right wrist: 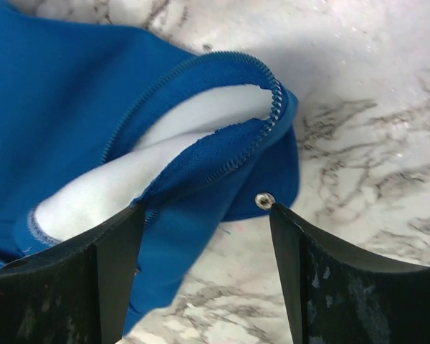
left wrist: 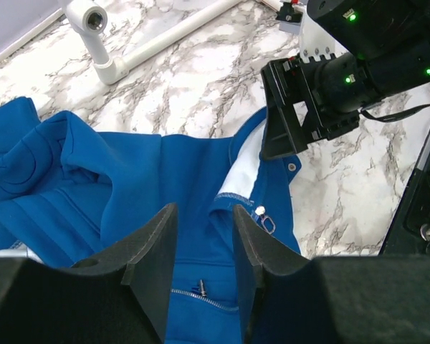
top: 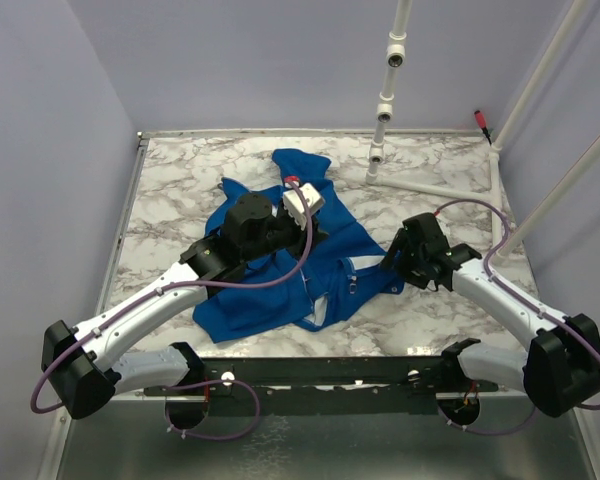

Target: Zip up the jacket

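The surface is a white slab veined with grey, like marble, with a thin metal rim running down its left side. Pale lavender walls close it in on the left, at the back and on the right. Toward the far right, an upright white pipe, jointed with several fittings, comes down to stand on the surface. From its foot a flat white pipe lies along the marble toward the right edge. Two slanting white pipes rise on the right side. A small red-tipped piece sits near the far right corner; I can't make out what it is. Below the near edge lies a dull grey metal sheet.
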Robot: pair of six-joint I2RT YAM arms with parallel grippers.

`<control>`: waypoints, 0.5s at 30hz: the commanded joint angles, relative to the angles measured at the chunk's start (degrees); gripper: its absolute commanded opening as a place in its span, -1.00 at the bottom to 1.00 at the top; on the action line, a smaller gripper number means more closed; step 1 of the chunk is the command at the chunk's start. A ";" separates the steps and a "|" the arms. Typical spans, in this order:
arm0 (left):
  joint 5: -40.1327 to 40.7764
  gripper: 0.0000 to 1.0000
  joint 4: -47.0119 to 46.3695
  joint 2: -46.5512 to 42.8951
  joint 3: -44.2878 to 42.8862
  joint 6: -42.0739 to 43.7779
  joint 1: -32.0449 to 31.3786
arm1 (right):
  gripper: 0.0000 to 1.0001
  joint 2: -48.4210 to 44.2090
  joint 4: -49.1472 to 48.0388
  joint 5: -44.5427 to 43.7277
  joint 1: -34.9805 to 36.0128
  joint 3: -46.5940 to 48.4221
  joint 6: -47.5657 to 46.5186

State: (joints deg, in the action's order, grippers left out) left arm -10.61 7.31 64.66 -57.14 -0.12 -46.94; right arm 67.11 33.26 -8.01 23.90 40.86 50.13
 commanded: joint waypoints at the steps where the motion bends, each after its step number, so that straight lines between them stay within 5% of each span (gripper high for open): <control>1: 1.33 -0.24 -0.48 -1.50 0.43 2.67 0.19 | 0.41 0.53 -11.30 0.36 -0.50 -2.53 1.97; 11: 0.64 -0.23 0.39 -1.13 0.15 2.16 0.24 | 0.17 -5.87 -18.83 -0.09 -2.17 -8.10 0.91; 15: -1.14 -0.22 1.24 -1.16 0.46 1.19 0.18 | -0.09 -5.83 -21.14 0.77 -3.99 -8.99 0.17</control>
State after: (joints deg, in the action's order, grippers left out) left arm -10.46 7.42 64.05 -57.14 2.09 -46.94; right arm 61.45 17.37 -7.79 21.41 32.93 51.33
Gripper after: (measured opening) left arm 0.386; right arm 0.498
